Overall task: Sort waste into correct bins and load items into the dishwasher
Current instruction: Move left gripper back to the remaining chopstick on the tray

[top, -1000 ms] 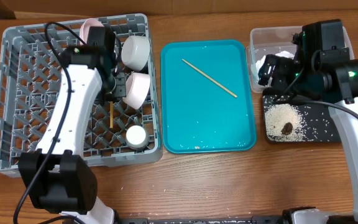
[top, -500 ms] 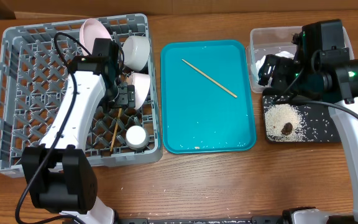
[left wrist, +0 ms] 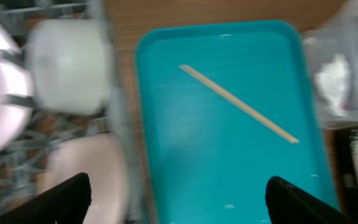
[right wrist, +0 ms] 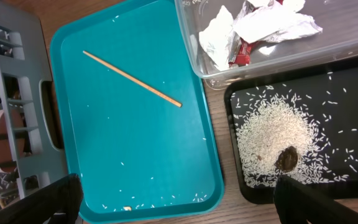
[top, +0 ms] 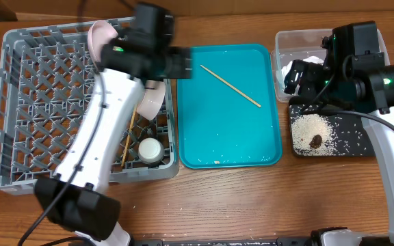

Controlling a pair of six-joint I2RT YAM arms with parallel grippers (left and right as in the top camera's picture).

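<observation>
Wooden worktop (top: 238,198) with a teal serving tray (top: 204,143) at its middle; both arms' jaws are spread and empty.

One wooden chopstick (top: 230,85) lies slantwise on the teal tray. The other chopstick (top: 127,140) rests in the grey dish rack (top: 19,102) left of the tray, near a white cup (top: 150,149), a pale bowl (top: 150,99) and a pink-white plate (top: 100,34). The left gripper (left wrist: 179,202) hangs by the tray's left edge, jaws wide apart, holding nothing. Right of the tray, the clear tub (top: 282,41) holds crumpled wrappers (right wrist: 260,28), and the black tray (top: 361,147) holds rice (right wrist: 272,134) and a brown lump (right wrist: 286,158). The right gripper (right wrist: 185,202) hovers above them, jaws released.
</observation>
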